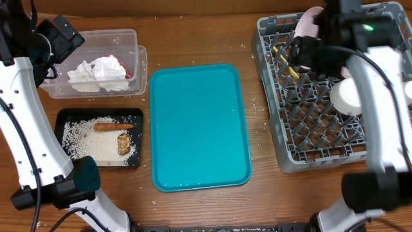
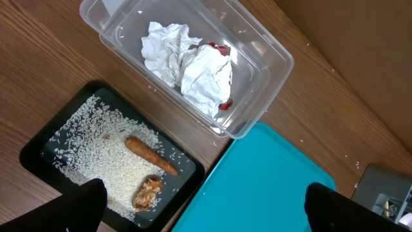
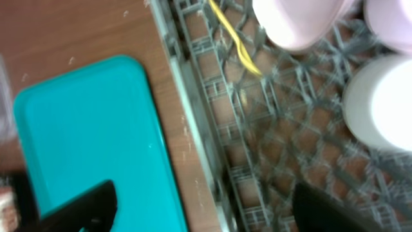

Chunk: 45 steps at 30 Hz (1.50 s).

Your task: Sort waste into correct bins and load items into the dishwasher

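The clear tub (image 1: 138,58) at the back left holds crumpled white napkins (image 1: 100,74) and a red wrapper (image 1: 127,75). In the left wrist view, the tub (image 2: 277,64) shows the napkins (image 2: 193,67) and wrapper (image 2: 222,49). The black tray (image 1: 64,116) holds rice crumbs (image 1: 84,138), the orange stick (image 1: 112,127) and the brown chunk (image 1: 123,144). The grey rack (image 1: 290,148) holds the pink plate (image 1: 309,22), yellow spoon (image 1: 286,61) and white cup (image 1: 347,95). My left gripper (image 2: 206,212) is open and empty, high over the bins. My right gripper (image 3: 206,209) is open and empty over the rack's left edge (image 3: 193,129).
The bare teal tray (image 1: 199,129) lies between the bins and the rack. It also shows in the left wrist view (image 2: 270,180) and the right wrist view (image 3: 90,129). Loose crumbs dot the wooden table around the tray.
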Motion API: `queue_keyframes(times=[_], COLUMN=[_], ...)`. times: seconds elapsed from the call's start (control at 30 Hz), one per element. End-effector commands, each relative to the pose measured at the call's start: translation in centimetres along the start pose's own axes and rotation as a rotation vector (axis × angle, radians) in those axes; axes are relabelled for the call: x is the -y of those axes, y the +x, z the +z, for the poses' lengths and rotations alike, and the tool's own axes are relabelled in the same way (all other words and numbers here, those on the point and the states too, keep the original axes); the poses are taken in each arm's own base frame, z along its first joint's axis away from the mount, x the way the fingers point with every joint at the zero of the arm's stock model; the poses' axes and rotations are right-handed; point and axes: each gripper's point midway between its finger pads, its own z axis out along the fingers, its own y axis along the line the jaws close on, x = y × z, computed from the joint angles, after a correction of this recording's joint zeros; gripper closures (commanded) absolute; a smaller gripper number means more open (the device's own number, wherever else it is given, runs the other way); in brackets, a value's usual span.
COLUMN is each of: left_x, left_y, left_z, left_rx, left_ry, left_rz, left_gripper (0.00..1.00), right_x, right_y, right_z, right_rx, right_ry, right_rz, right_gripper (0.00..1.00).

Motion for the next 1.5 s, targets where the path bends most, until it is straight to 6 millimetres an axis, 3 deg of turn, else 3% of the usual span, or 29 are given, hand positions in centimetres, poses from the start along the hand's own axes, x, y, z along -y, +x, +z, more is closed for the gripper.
queue_keyframes(times=[0.0, 0.27, 0.43, 0.57, 0.77, 1.03, 1.47], left_x=[0.0, 0.0, 0.0, 0.0, 0.0, 0.0, 0.0], left_y=[0.0, 0.0, 0.0, 0.0, 0.0, 0.0, 0.0], left_z=[0.1, 0.1, 0.1, 0.1, 0.1, 0.1, 0.1], left_rx=[0.004, 0.004, 0.004, 0.004, 0.004, 0.004, 0.004], left_ry=[-0.01, -0.01, -0.01, -0.01, -0.01, -0.01, -0.01], left_rz=[-0.007, -0.007, -0.007, -0.007, -0.007, -0.007, -0.007], left_gripper=[0.0, 0.0, 0.0, 0.0, 0.0, 0.0, 0.0], right_x=[0.1, 1.4, 2.8, 1.8, 0.1, 0.6, -1.2], right_y=[2.2, 8.6, 13.2, 15.9, 16.4, 16.3, 12.4], right_z=[-4.2, -6.7, -6.4, -5.8, -5.6, -5.5, -3.9], right_rx=[0.017, -0.074, -0.129, -0.21, -0.262, -0.253, -0.026], right_ry=[-0.007, 0.025, 0.046, -0.044, -0.137, -0.111, -0.229], right_rz=[0.072, 0.053, 0.058, 0.072, 0.085, 0.074, -0.132], right_gripper=[0.0, 0.0, 0.0, 0.0, 0.0, 0.0, 0.0])
